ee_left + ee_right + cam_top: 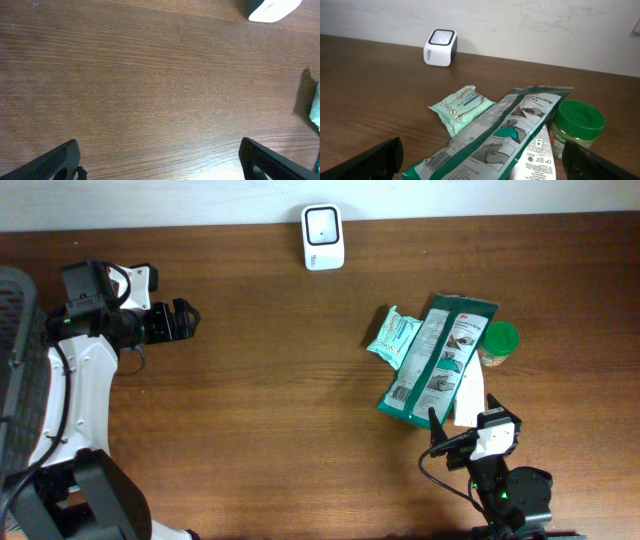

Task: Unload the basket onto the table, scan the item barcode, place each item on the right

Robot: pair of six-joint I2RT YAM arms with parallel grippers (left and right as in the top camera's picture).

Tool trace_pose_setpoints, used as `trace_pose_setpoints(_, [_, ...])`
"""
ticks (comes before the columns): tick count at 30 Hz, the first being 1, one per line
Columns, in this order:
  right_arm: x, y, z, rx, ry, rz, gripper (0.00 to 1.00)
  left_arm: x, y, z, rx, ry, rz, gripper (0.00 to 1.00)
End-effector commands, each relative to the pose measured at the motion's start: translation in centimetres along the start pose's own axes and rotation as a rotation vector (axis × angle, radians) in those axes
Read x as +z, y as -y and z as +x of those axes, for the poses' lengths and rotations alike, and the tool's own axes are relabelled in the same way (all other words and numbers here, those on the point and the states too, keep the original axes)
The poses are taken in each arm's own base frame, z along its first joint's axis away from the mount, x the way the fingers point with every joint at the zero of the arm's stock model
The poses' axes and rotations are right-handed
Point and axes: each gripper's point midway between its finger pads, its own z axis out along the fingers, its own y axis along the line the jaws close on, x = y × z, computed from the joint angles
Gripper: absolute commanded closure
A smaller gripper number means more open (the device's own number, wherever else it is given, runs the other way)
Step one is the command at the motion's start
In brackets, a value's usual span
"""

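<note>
Both tools are wide open and hold nothing. The left tool (180, 320) hangs over bare bench (260, 410), well apart from the goods. The right tool (455, 430) stands just beside the near end of the pile, at the right side of the bench.

The pile holds a long green and white packet (495, 135), a small mint packet (462, 107) touching its left edge, a green-lidded jar (577, 122) just beside its right edge, and a white flat pack (540, 155) partly under it. The white scanner (440, 47) sits near the far edge, well apart from the pile.

I see some risks. The long packet lies flat and looks thin, so the fingers may slide on the film or take the white pack together with it. A push to the right could knock the jar. The long packet's barcode is visible from above, so it is on the upper face, and the item must be turned toward the scanner.

On the long packet I can read only a word ending in "grip", and a red mark that may be a brand logo. The red script on the mint packet is too small to read.
</note>
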Motion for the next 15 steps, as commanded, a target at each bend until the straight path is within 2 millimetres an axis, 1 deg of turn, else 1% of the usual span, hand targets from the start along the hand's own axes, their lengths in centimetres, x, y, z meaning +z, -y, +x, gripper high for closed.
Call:
trace_pose_setpoints(1, [0.0,-0.1,0.1,-0.003,0.005,-0.005,0.02,-0.8,0.2,-0.6,0.012,0.025,0.001,0.01])
trace_pose_setpoints(12, [0.0,-0.1,0.1,-0.003,0.005,-0.005,0.02,-0.8,0.2,-0.6,0.012,0.025,0.0,0.01])
trace_pose_setpoints(14, [0.0,-0.1,0.1,-0.003,0.005,-0.005,0.02,-1.4,0.5,-0.8,0.018,0.039,-0.001,0.01])
trace_pose_setpoints(15, [0.0,-0.1,0.1,-0.003,0.005,-0.005,0.02,-2.4,1.0,-1.2,0.029,0.06,-0.001,0.01])
